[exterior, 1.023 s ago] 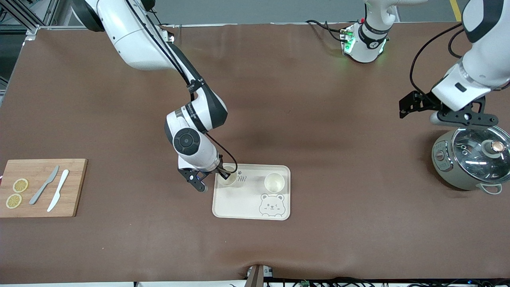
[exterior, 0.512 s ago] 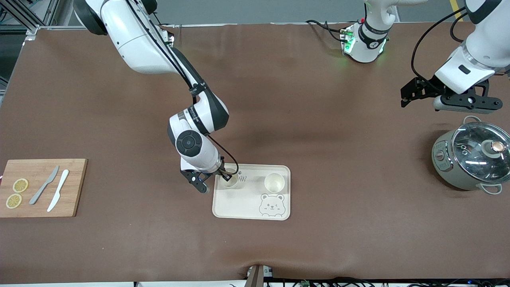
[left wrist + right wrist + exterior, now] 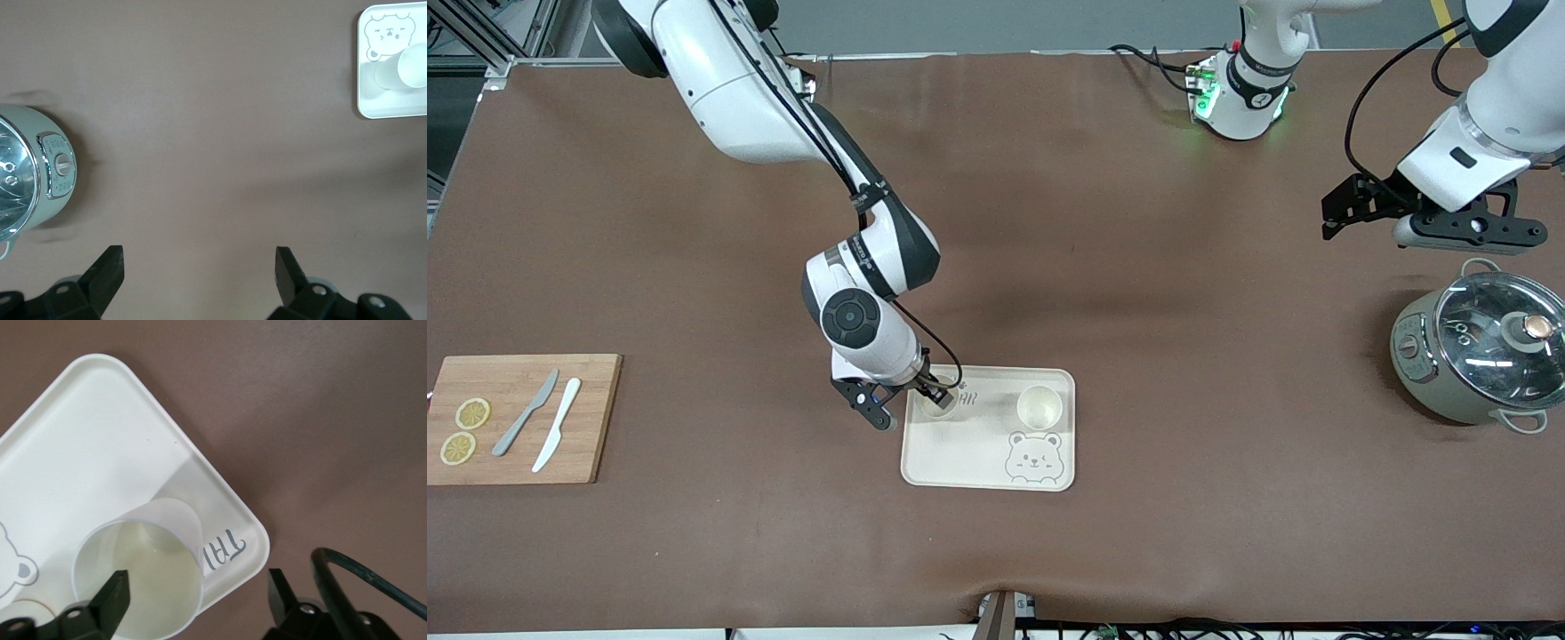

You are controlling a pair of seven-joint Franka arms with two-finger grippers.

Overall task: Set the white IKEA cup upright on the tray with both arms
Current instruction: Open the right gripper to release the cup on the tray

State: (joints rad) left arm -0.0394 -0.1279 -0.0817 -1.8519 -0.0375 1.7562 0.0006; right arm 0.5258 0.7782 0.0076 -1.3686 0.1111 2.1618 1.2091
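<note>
A: Where is the right gripper [image 3: 925, 397]?

B: It is low over the corner of the tray [image 3: 969, 462] that lies toward the right arm's end of the table and farther from the front camera. Its fingers stand wide apart. In the right wrist view the gripper [image 3: 197, 590] has one finger [image 3: 115, 595] inside the rim of a white cup [image 3: 143, 580] and the other finger [image 3: 280, 590] out past the tray's edge, over the brown table [image 3: 333, 420].

A: Is it clamping the cup?

B: No. The jaws are spread and nothing is pinched between them. One fingertip overlaps the cup's mouth; whether it touches the wall I cannot tell.

A: And the cup itself?

B: The cup [image 3: 936, 403] stands upright on the tray, right under the gripper, just beside the grey lettering [image 3: 223, 550]. A second cup [image 3: 1040, 406] stands upright on the same tray, well apart from the gripper, toward the left arm's end, just above the printed bear face [image 3: 1033, 457].

A: The left gripper [image 3: 1436, 222]?

B: It waits up in the air, well away from the tray, close to a lidded cooker [image 3: 1480, 351]. Its jaws are fully spread and empty; the left wrist view shows both fingers [image 3: 107, 270] apart over bare table, with the cooker [image 3: 30, 177] to one side.
</note>
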